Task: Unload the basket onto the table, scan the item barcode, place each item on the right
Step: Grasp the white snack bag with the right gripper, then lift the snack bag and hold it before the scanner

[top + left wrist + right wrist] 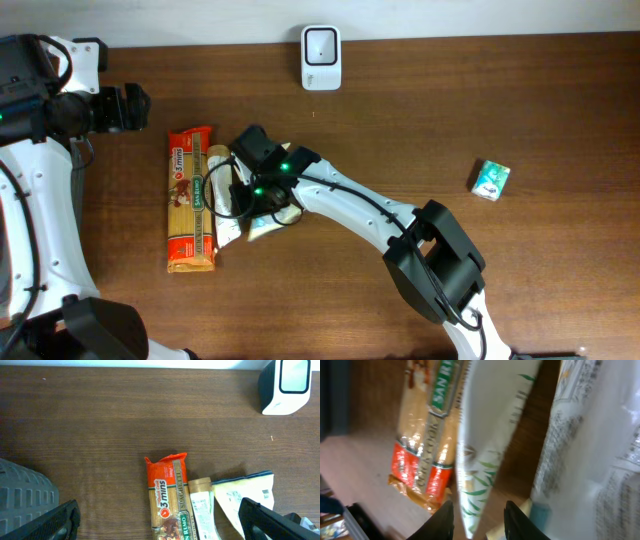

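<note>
The white barcode scanner [320, 57] [285, 385] stands at the table's far edge. Three packets lie side by side left of centre: an orange spaghetti pack [190, 200] [170, 495] [425, 435], a narrow white packet with green leaves [222, 195] [202, 510] [490, 425], and a wider white pouch [265, 225] [245, 495] [600, 445]. My right gripper [245, 190] [479, 510] hovers above the packets. Neither finger touches them, and a strip of wood shows by one. My left gripper [125, 108] [159, 510] hangs wide open and empty at the far left.
A small green box [490, 180] lies alone at the right. The right arm stretches diagonally from the front right across the middle of the table. A grey ribbed surface [25, 495] fills the left wrist view's lower left corner.
</note>
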Controlling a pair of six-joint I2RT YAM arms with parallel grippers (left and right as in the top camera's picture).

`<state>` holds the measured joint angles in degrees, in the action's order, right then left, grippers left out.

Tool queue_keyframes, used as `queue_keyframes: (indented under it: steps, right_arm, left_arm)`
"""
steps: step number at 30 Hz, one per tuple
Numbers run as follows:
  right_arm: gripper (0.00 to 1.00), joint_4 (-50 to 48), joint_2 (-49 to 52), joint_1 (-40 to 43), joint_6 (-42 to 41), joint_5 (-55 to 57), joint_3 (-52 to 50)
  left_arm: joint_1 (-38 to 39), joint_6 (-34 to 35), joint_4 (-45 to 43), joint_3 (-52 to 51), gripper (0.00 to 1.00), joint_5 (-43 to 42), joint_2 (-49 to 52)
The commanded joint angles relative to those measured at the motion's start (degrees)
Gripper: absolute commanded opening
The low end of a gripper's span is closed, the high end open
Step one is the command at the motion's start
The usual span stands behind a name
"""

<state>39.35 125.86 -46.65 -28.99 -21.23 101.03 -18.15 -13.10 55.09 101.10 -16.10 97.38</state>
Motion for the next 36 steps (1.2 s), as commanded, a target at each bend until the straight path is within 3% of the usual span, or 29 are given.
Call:
queue_keyframes:
  steps: [1, 9, 16, 18, 19, 23, 26, 31, 36]
  right_arm:
    - [0.33, 6.5, 0.2, 0.6, 0.4, 9.9, 0.1]
    - [0.54, 16.6, -0.8, 13.3, 9.4, 9.0, 0.2]
    - [0.65, 19.8, -5.8, 15.2, 15.7, 5.2, 2.7]
    - [0.83, 23.6, -8.2, 17.6, 20.3, 5.4, 8.2]
    - [0.99, 24.6, -8.2, 19.3, 23.0, 5.4, 10.4]
    - [0.99, 20.6, -5.9, 24.8, 29.5, 5.1, 9.4]
    - [0.99, 19.7, 0.7, 28.0, 37.1, -6.5, 9.3]
    - [0.99, 12.8, 8.9, 27.0, 37.1, -21.9, 9.3]
    - [0.99, 8.0, 14.6, 22.1, 29.8, -22.9, 9.3]
  left_arm:
    - [-0.4, -0.9, 0.0, 0.3, 0.99, -0.4, -1.2]
    - [-0.4, -0.9, -0.1, 0.3, 0.99, -0.5, -1.2]
    - [-0.4, -0.9, -0.1, 0.3, 0.99, -0.4, -1.2]
    - [-0.4, -0.9, -0.1, 0.3, 0.99, -0.4, -1.2]
    - [-0.4, -0.9, -0.1, 0.3, 0.99, -0.4, -1.2]
    - [-0.4, -0.9, -0.1, 0.3, 0.99, -0.4, -1.2]
    - [-0.4, -0.9, 0.0, 0.3, 0.99, -0.4, -1.2]
    - [-0.4, -0.9, -0.1, 0.3, 0.99, -0.5, -1.2]
    - [-0.4, -0.9, 0.0, 0.3, 0.99, -0.5, -1.2]
